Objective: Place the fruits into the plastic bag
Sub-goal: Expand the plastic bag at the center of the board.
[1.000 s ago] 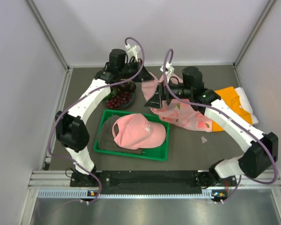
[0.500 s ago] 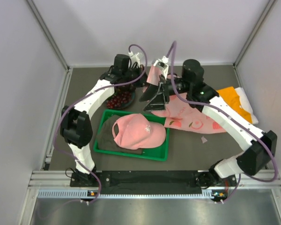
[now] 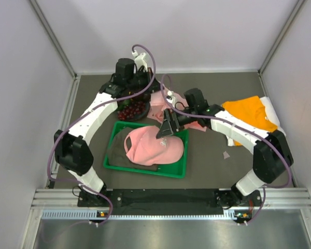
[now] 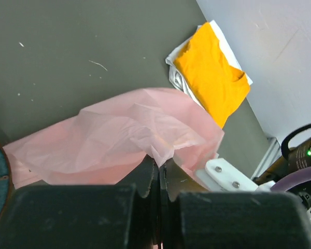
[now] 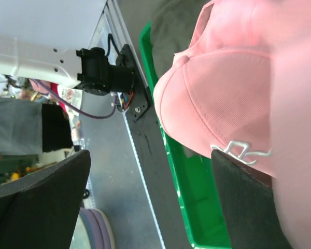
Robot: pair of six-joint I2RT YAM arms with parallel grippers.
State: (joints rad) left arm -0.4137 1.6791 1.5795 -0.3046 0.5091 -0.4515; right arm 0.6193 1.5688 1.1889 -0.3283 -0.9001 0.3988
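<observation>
The pink plastic bag hangs from my raised left gripper between the two arms. My left gripper is shut on a fold of it, as the left wrist view shows at the gripper and the bag. Dark red grapes lie in a dark bowl under the left arm; the other fruits are hidden by it. My right gripper is open and empty above the pink cap. In the right wrist view the gripper has its jaws wide apart over the cap.
The cap lies on dark cloth in a green tray, also seen in the right wrist view. An orange folded cloth on white cloth lies at the right. Grey walls close the back and sides.
My right gripper has moved down and toward the front, over the cap. The bag has drawn left off the orange cloth and bunched up. The left arm has shifted slightly.
</observation>
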